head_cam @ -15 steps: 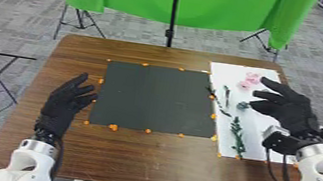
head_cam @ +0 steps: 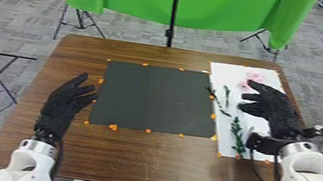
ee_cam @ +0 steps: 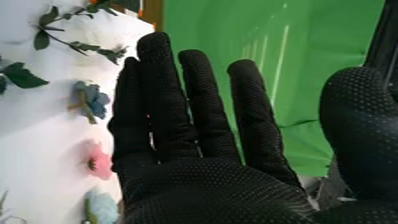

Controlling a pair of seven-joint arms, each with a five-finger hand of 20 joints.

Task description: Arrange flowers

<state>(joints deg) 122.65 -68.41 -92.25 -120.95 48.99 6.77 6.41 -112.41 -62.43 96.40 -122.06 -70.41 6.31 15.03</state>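
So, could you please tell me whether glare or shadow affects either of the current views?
Right wrist view: pale streaks of glare on the shiny green cloth backdrop, and soft grey shading over part of the white sheet under the flowers. Head view: the dark grey square panel looks fairly evenly lit, with no bright glare on it.

In the head view, a mat (head_cam: 156,100) lies mid-frame on the table (head_cam: 131,160), a sheet (head_cam: 225,71) beside it at right. Flowers (head_cam: 253,79) lie on the sheet's upper part, a sprig (head_cam: 237,131) lower down.
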